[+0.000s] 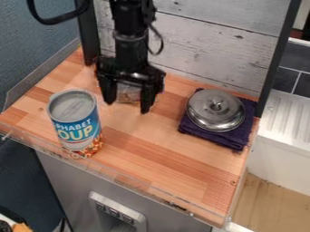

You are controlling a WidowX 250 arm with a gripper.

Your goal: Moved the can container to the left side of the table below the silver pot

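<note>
The gripper (127,108) hangs over the back of the table (172,156), its fingers spread well apart and nothing clearly pinched in them; a pale patch shows between them, and I cannot tell what it is. The soup can (77,118) stands upright nearer the camera than the gripper and off to the view's left, close to the clear edging (136,179); the silver pot (216,109) sits to the view's right of the gripper, on a folded purple cloth (233,139). The can is on the left as the camera sees it, yet well apart from the pot, so whether it is already where it should be is open to doubt; if it must move, the step is likely a grasp: open the fingers wide, since the can looks broad for them, centre over it, lower straight, close evenly around the upper wall and lift clear before travelling; a one-sided touch could tip it against the edging. The can's metal top looks sealed, so it may well be heavy if full; the pot has its domed, knobbed cover on, which hides whatever it holds.
</note>
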